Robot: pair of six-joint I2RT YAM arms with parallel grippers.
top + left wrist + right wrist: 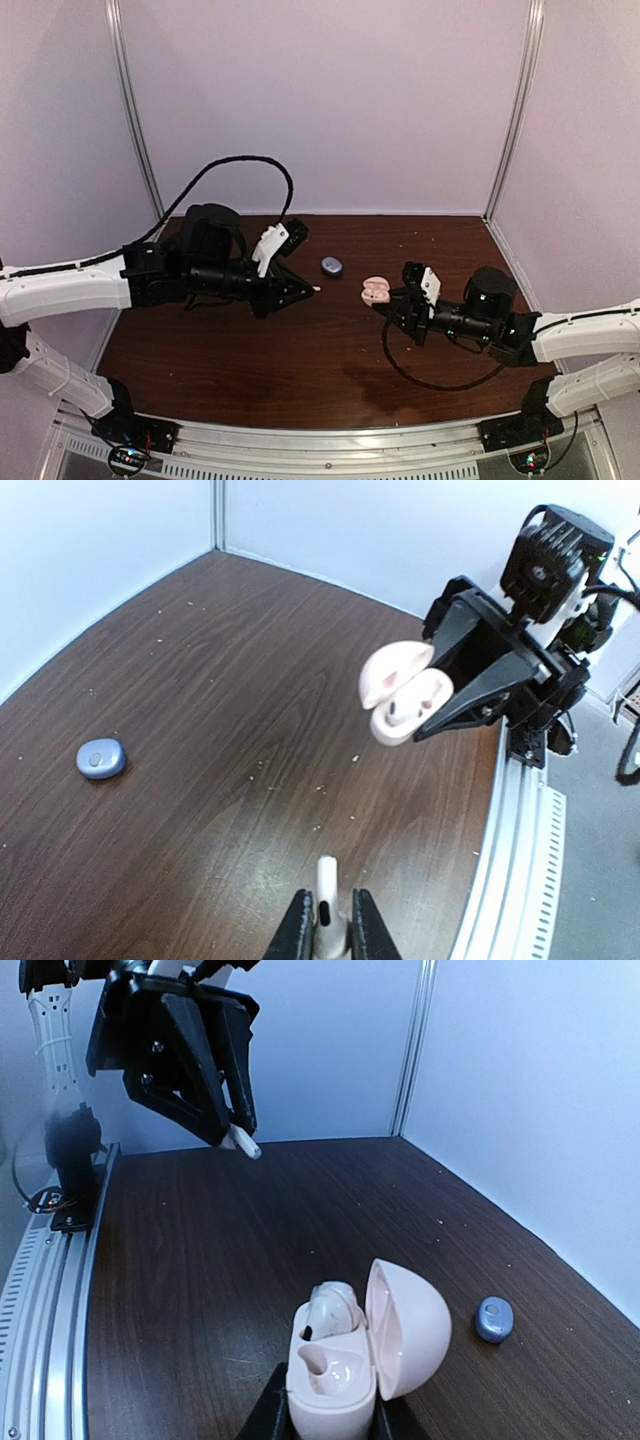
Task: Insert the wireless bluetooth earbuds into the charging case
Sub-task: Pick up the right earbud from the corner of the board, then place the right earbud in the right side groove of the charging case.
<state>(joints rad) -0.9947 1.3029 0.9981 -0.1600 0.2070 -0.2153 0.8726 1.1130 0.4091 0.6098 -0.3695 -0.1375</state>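
Note:
My left gripper [328, 912] is shut on a white earbud [327, 880], whose stem pokes out past the fingertips. In the top view this gripper [303, 290] hovers mid-table, with the earbud [316, 289] at its tip. My right gripper [330, 1418] is shut on the pink charging case [335, 1380], lid [408, 1328] swung open. A second earbud [335, 1310] sits in the far slot; the near slot is empty. From above, the case [376, 290] lies a short gap to the right of the left gripper's tip. The right wrist view shows the left gripper [238, 1132] raised beyond the case.
A small blue oval case [331, 266], closed, lies on the brown table behind the two grippers; it also shows in the left wrist view [101, 758] and the right wrist view [494, 1319]. White walls ring the table. A metal rail [330, 440] runs along the near edge.

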